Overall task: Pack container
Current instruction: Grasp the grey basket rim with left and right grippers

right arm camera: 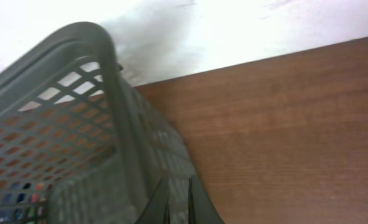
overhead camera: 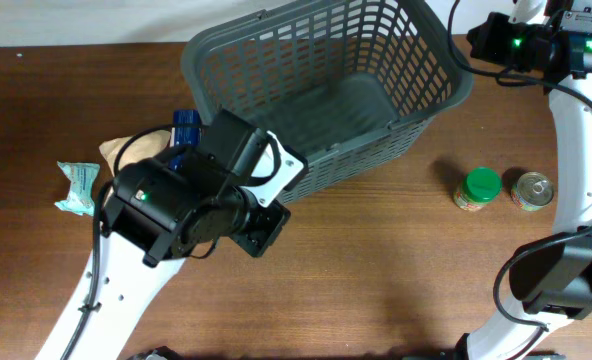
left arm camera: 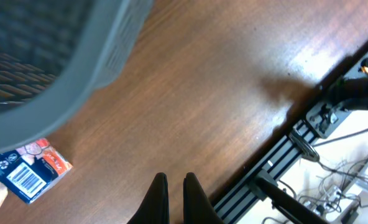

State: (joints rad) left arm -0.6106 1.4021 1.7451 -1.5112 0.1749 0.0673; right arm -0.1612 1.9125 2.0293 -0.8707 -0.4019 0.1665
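The container (overhead camera: pixel 326 90), a large dark grey lattice basket, stands at the back middle of the table with nothing visible inside. Its rim also shows in the left wrist view (left arm camera: pixel 59 74) and its corner in the right wrist view (right arm camera: pixel 78 124). My left gripper (left arm camera: pixel 174 186) hangs over bare table near the basket's front left corner, jaws nearly together with nothing between them. My right gripper (right arm camera: pixel 178 196) is just outside the basket's far right corner, jaws close together and empty; it also shows in the overhead view (overhead camera: pixel 481 42).
A blue box (left arm camera: pixel 25 168) lies by the basket's left corner, partly under my left arm (overhead camera: pixel 176 200), beside a tan bag (overhead camera: pixel 116 150). A teal packet (overhead camera: pixel 76 187) lies far left. A green-lidded jar (overhead camera: pixel 478 187) and a tin can (overhead camera: pixel 532 190) stand at the right.
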